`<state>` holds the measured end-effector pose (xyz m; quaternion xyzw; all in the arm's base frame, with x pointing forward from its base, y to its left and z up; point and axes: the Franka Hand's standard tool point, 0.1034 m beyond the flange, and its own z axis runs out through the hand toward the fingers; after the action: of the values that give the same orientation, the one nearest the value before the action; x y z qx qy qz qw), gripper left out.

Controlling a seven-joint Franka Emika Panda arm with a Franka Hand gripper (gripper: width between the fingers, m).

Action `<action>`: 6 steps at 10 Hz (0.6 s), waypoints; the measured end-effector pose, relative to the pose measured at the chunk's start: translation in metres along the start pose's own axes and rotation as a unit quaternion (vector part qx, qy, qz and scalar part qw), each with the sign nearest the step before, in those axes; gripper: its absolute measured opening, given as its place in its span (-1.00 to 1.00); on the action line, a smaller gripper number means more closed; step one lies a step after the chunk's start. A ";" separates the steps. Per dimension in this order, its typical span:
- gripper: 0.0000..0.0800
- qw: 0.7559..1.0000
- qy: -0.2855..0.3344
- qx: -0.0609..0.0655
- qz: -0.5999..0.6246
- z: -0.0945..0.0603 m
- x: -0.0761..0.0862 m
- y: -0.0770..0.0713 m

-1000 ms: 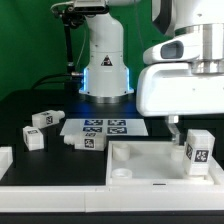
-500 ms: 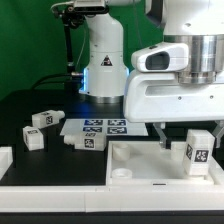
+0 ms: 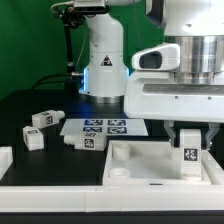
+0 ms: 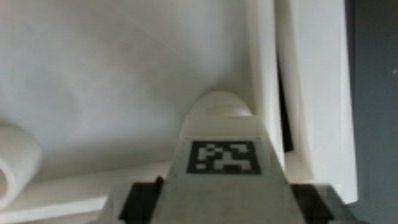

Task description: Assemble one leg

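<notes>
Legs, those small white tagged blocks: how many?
4. Front leg, rear leg and third leg, beside the marker board, on the table; fourth leg standing in the large white piece between the end effector's fingers. Others may be hidden.

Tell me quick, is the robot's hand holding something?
The hand is closed on the leg, one finger against each side.

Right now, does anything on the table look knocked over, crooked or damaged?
Nothing looks damaged. Three loose legs lie at mixed angles on the exterior view's left, one beside the marker board. The leg under the tool stands upright on the large white piece.
</notes>
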<state>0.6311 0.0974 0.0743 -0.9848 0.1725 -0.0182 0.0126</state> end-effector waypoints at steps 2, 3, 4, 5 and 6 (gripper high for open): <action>-0.28 0.993 0.003 0.002 0.117 0.001 -0.003 -0.004; -0.28 0.986 0.002 0.002 0.167 0.002 -0.005 -0.008; -0.27 0.973 0.001 0.004 0.230 0.002 -0.007 -0.011; -0.27 0.951 -0.002 0.009 0.308 0.002 -0.008 -0.014; -0.27 0.926 0.003 0.038 0.375 0.002 -0.003 -0.017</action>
<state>0.6336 0.1143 0.0732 -0.8466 0.5289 -0.0216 0.0549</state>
